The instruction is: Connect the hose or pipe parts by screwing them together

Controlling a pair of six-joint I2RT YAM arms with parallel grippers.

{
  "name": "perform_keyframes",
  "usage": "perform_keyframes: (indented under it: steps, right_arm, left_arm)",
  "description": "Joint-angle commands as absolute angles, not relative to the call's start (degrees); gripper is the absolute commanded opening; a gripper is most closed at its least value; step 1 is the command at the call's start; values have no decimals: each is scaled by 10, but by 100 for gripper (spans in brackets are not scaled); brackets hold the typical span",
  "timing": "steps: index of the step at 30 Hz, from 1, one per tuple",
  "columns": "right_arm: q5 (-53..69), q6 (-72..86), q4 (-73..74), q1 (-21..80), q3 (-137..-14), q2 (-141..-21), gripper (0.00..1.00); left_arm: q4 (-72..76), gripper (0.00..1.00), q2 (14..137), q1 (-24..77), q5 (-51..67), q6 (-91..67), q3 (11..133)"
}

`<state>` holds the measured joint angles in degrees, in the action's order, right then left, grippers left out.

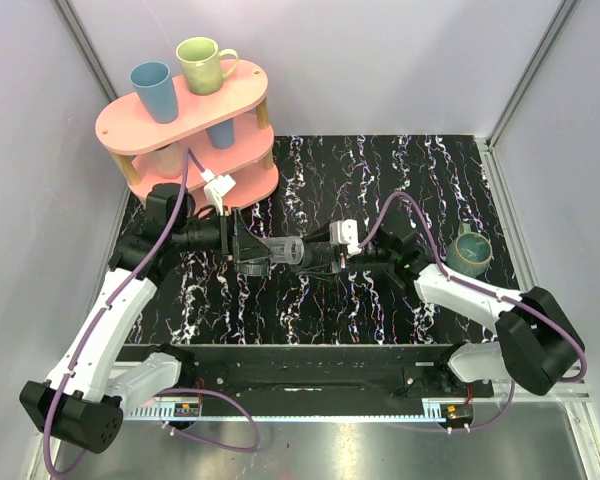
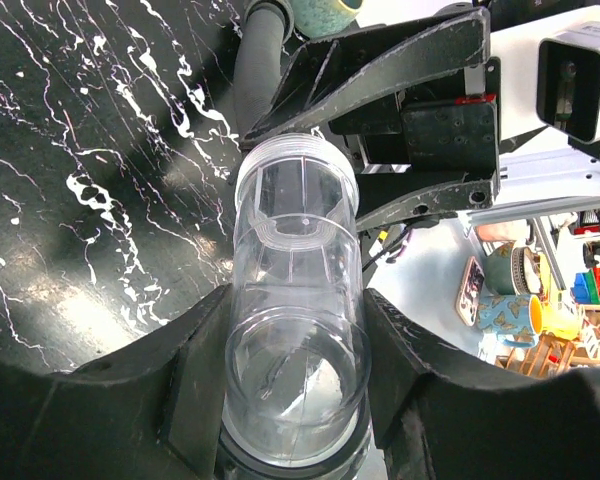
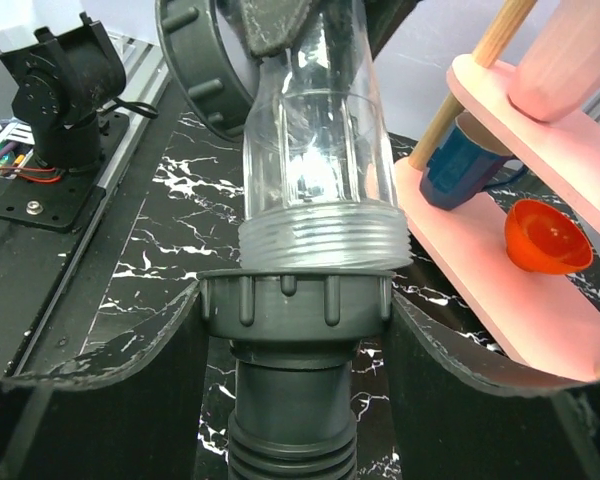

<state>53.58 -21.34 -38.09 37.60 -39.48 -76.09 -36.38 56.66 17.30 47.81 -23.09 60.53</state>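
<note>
The clear tubular fitting lies level above the table, and my left gripper is shut on its smooth end. From the right, my right gripper is shut on the grey ribbed collar of the black ribbed hose. The fitting's threaded end sits at the collar's mouth, in line with it, with several thread turns showing. In the top view the fitting spans the gap between the left gripper and the right gripper. The rest of the hose is hidden under the right arm.
A pink three-tier shelf stands at the back left with a blue cup and a green mug on top. An orange bowl lies on its lower tier. A teal mug sits at the right. A loose grey ring surrounds the fitting's far end.
</note>
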Motion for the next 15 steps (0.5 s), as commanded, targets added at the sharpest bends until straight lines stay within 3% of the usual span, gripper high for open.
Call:
perform_keyframes:
  steps: [1, 5, 15]
  right_arm:
    - [531, -227, -395, 395, -422, -739, 46]
    - [518, -207, -437, 397, -413, -737, 46]
    - [504, -194, -478, 397, -386, -725, 45]
  left_arm:
    - [-350, 0, 565, 176, 509, -214, 626]
    - [-345, 0, 569, 176, 548, -213, 613]
    - [-378, 0, 584, 176, 512, -216, 615]
